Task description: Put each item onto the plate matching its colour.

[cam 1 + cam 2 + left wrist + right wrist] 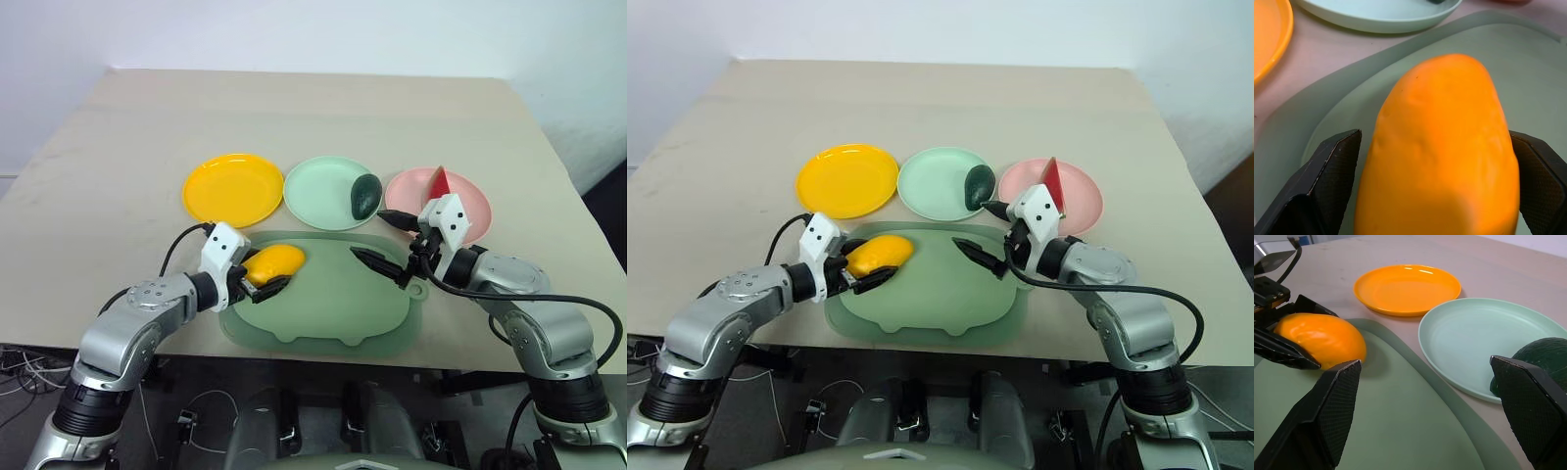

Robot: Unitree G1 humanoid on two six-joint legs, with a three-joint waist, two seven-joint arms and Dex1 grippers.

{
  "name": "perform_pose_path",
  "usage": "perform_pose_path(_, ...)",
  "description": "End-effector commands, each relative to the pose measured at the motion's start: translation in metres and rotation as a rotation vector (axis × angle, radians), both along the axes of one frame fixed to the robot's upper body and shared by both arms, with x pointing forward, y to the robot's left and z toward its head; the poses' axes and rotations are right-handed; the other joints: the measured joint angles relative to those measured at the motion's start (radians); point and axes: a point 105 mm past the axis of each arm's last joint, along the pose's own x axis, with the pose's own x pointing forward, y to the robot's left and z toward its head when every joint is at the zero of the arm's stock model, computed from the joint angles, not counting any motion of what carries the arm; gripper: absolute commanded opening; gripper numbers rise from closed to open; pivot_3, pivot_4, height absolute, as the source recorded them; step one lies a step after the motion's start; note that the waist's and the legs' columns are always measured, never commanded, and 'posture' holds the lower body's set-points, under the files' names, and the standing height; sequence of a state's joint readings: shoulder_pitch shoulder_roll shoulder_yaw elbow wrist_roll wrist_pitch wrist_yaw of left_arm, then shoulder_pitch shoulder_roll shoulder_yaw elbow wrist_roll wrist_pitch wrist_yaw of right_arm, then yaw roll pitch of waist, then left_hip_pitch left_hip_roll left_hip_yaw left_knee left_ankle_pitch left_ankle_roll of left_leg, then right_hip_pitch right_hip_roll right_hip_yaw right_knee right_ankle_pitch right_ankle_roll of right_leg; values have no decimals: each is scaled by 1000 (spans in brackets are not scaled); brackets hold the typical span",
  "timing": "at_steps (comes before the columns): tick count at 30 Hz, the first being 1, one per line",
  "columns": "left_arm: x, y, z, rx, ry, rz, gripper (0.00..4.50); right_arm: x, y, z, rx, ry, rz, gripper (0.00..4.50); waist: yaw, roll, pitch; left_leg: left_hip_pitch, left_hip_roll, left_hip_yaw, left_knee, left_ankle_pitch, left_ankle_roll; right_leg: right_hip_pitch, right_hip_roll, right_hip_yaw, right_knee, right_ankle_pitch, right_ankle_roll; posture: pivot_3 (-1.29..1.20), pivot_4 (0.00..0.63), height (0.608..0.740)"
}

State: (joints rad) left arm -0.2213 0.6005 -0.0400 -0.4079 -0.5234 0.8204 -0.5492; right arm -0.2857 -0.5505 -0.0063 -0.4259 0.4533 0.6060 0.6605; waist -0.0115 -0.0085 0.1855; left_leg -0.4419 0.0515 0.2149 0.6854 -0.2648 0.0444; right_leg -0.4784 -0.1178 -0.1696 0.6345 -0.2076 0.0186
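The yellow-orange mango (274, 262) lies on the pale green mat (323, 313), near its left end. My left gripper (266, 271) is open, with one black finger (1332, 166) on each side of the mango. The dark green avocado (366, 196) rests on the right side of the mint green plate (318, 191). On the pink plate (472, 208) stands the red watermelon slice (440, 182). The yellow plate (232, 189) holds nothing. My right gripper (369, 233) hovers open and empty over the mat's far right part, just in front of the avocado.
The three plates stand in a row behind the mat on a beige table (294, 108). The mat reaches almost to the table's near edge. Cables (181, 245) run along both forearms.
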Motion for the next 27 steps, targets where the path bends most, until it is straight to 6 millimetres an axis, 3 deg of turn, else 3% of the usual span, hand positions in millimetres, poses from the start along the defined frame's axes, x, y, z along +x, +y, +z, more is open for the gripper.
perform_pose_path(1, -1, -8, 14, -2, -57, -24, 3918, -2, 3, 11, 0, -43, 8, 4500, 0, 0, 0, 0, 0, 0, 0, 0, 0, 0, 0, 0, 0, 0, 0, 0, 150, 696)
perform_pose_path(3, -1, -9, 17, -10, -60, -33, 3335, -2, 3, 11, -1, -43, 7, 4500, -1, 0, 0, 0, 0, 0, 0, 0, 0, 0, 0, 0, 0, 0, 0, 0, 150, 696)
perform_pose_path(9, -3, -2, 28, -9, -86, -45, 3300, -4, 4, 13, 4, -44, 18, 4500, -1, 0, 0, 0, 0, 0, 0, 0, 0, 0, 0, 0, 1, 0, 0, 0, 150, 696)
perform_pose_path(16, 21, 38, 77, -27, -262, 145, 3300, -17, 9, 19, 51, -25, 95, 4500, 1, 0, 0, 0, 0, 0, 1, 0, 0, 0, 0, 0, 1, 0, 0, 0, 150, 696)
perform_pose_path(18, 36, 57, 88, -14, -321, 242, 3300, -18, 13, 18, 63, -17, 111, 4500, 2, 0, 0, 0, 0, 0, 1, 0, 0, 1, 0, 0, 1, 0, 0, 0, 150, 696)
perform_pose_path(22, 60, 74, 87, 9, -341, 331, 3300, -16, 20, 11, 50, -10, 116, 4500, 0, 0, 0, 1, 0, 0, 2, 0, 0, 2, 0, 0, 1, 0, 1, 0, 150, 696)
perform_pose_path(27, 82, 68, 65, 40, -285, 324, 3300, -14, 23, 9, 46, -14, 121, 4500, 1, 0, 0, 1, 0, 0, 2, 0, 0, 1, 1, -1, 3, 0, 1, 0, 150, 696)
